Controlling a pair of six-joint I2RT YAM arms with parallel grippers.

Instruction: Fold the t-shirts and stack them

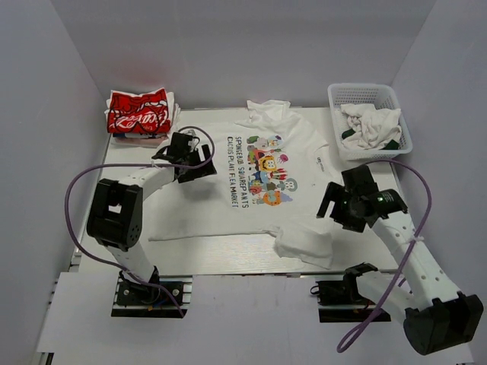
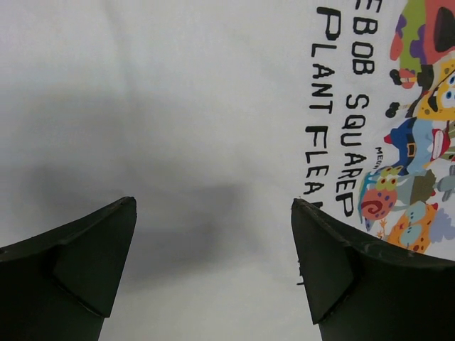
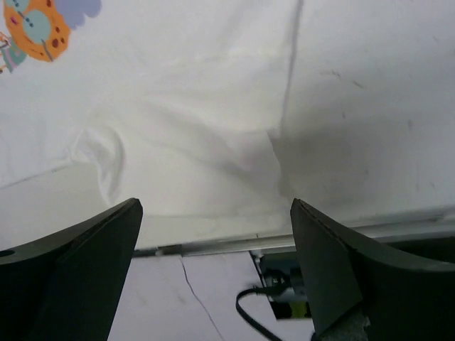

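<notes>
The red t-shirt (image 1: 137, 112) sits folded on a small stack in the far-left corner, so 1 shirt looks done. The white SpongeBob t-shirt (image 1: 262, 179) lies spread mid-table, barely begun, with both sleeves still spread outward. More cloth fills the basket (image 1: 364, 86). The white shirt's long axis runs left to right, collar apparently rightward. The left gripper (image 2: 213, 202) and right gripper (image 3: 213, 206) hover over it, jaws wide, holding nothing.
</notes>
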